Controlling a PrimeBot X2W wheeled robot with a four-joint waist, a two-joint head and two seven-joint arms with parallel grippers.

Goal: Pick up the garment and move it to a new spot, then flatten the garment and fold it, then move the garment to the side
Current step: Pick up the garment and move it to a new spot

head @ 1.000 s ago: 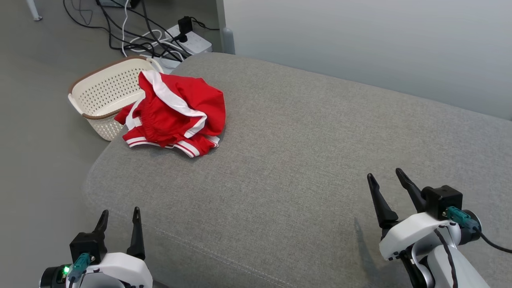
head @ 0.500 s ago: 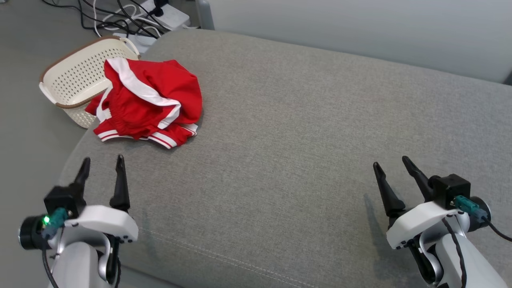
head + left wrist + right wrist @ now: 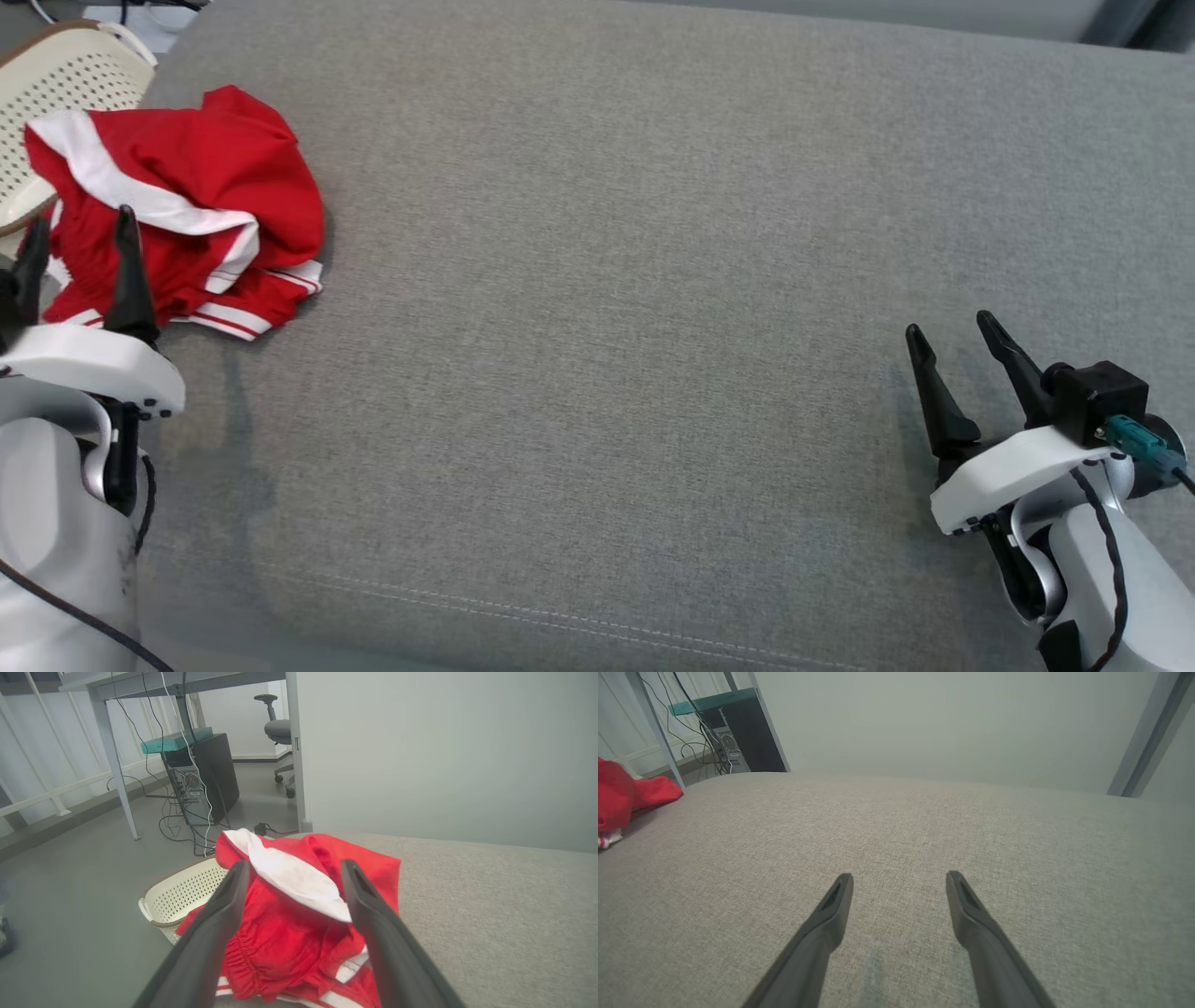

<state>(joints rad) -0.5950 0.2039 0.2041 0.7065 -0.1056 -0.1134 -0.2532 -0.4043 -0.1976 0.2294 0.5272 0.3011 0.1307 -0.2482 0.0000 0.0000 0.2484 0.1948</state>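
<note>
Starting off the left edge of the grey cushion (image 3: 607,327): finds a cream perforated basket (image 3: 65,84) with a brown rim, close against that edge. Places the red garment (image 3: 215,168), white-striped, at the cushion's far-left corner, crumpled in a heap, its left side overlapping the basket's rim in the head view.

Shows the left gripper (image 3: 79,226) at the left edge, just on the near side of the heap, fingers pointing at it and spread wide apart. Pinches nothing. Frames the garment (image 3: 280,933), white band and elastic waist, between the two dark fingers of the left gripper (image 3: 295,865) in the left wrist view, with the basket (image 3: 182,891) behind the left finger. Holds the tips clear of the cloth.

Runs one stitched seam (image 3: 560,621) along the cushion's near edge.

Shows the right gripper (image 3: 948,327) towards the near-right corner, well apart from the garment, fingers likewise spread wide. Grips nothing; hangs over the grey weave, tips pointing toward the far edge, as the right wrist view shows the right gripper (image 3: 900,876). Catches a fold of the garment (image 3: 621,793) at that view's left border.
</note>
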